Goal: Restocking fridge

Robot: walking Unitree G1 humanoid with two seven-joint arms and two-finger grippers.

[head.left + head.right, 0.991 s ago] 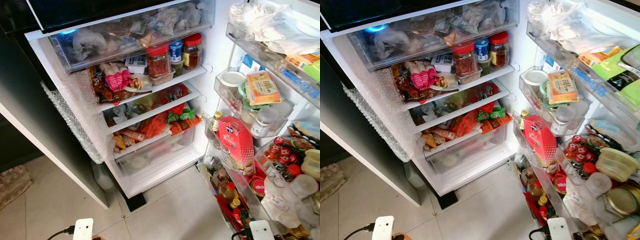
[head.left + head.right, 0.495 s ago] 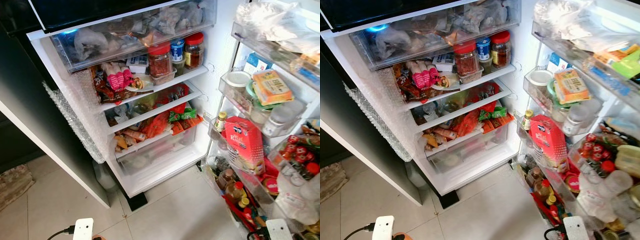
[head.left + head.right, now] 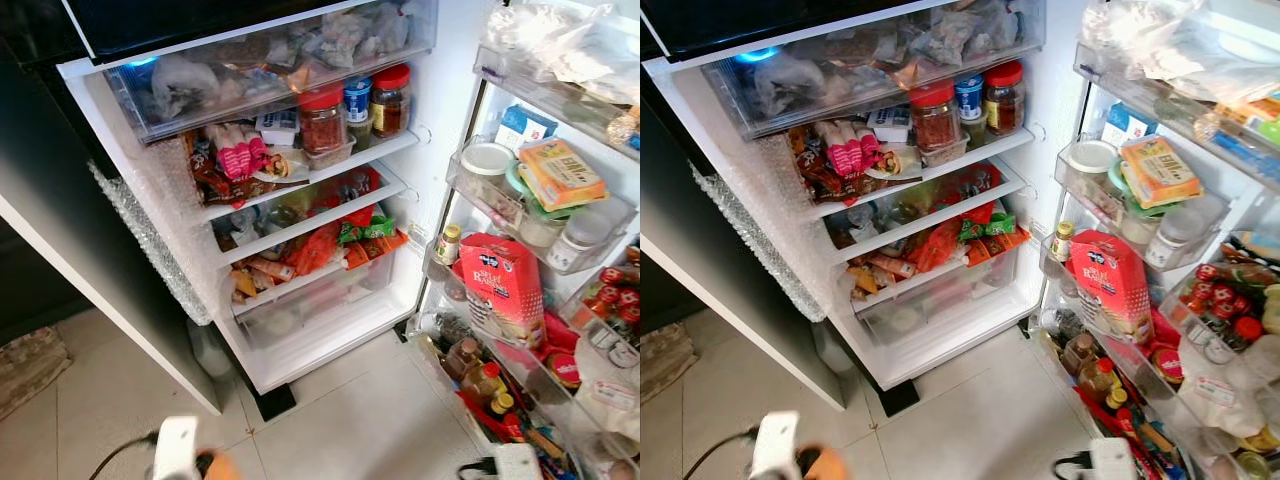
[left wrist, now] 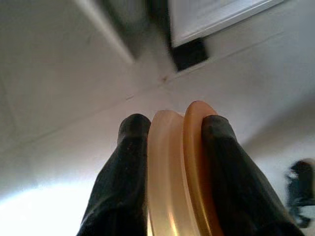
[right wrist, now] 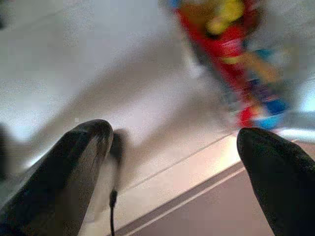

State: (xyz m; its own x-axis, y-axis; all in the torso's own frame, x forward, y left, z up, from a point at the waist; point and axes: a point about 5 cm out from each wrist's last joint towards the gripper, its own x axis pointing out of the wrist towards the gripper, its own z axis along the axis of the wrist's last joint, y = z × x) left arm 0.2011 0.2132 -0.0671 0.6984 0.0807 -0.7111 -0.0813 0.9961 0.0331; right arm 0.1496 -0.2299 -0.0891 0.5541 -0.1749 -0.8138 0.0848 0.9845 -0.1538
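Since the frame a second ago the door shelves sit further right, and the left wrist unit at the bottom edge is now blurred. We see the fridge (image 3: 300,190) standing open over a tiled floor (image 3: 340,420), shelves packed. A red-lidded jar (image 3: 322,120) and a darker jar (image 3: 390,98) stand on the upper shelf, orange packets (image 3: 330,245) lie lower down. In the door, a red pouch (image 3: 503,290) leans in a middle bin and a yellow box (image 3: 560,172) lies above it.

Left gripper (image 4: 170,142): fingers clamped on an orange-and-cream round item (image 4: 179,167), held low above the floor, well short of the fridge.

Right gripper (image 5: 177,147): fingers spread wide, nothing between them, hanging over the floor near the blurred door bottles (image 5: 231,49).
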